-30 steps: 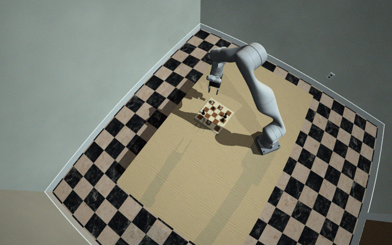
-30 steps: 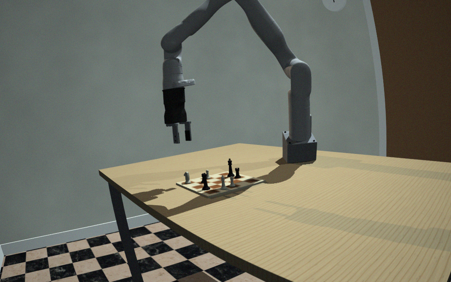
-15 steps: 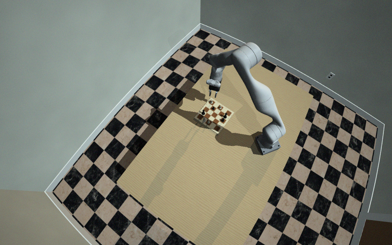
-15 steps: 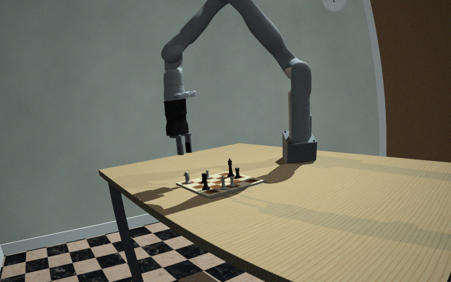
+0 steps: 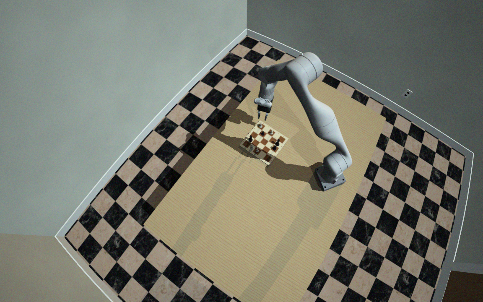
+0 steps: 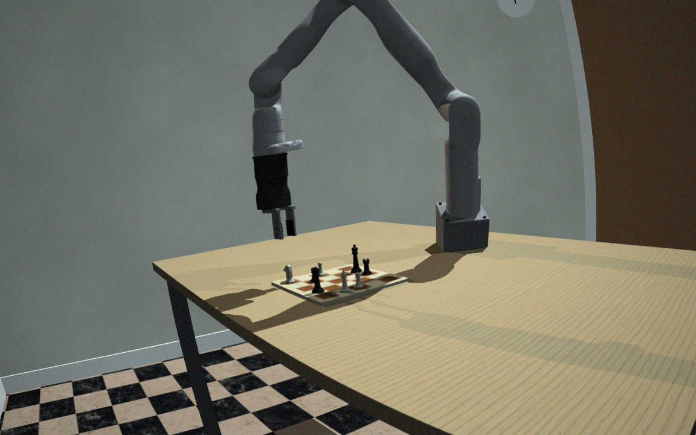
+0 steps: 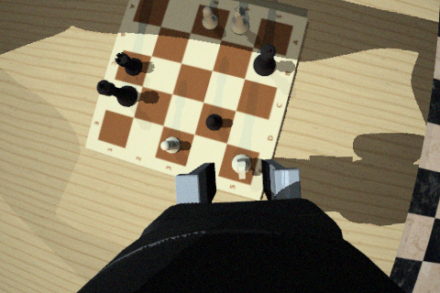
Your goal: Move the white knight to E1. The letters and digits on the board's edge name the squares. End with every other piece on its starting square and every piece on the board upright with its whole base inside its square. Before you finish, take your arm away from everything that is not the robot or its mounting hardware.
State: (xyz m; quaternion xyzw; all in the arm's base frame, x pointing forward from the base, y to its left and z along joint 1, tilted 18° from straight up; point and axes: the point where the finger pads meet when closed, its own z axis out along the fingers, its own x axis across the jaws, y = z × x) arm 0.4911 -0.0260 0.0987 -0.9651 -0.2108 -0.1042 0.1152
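White knight (image 6: 287, 274) stands upright on a corner square at the chessboard's (image 7: 278, 123) edge, directly below the gripper (image 7: 238, 183). Judged light, rigid and smooth, with an uneven head; best taken at mid-body, above the base. Jaws partly open, holding nothing, well above the piece. Nearest white pawn (image 7: 171, 145) stands two squares off

Matt wood-grain table (image 6: 502, 335) (light, ribbed); glossy marble-look floor tiles (image 5: 404, 225)
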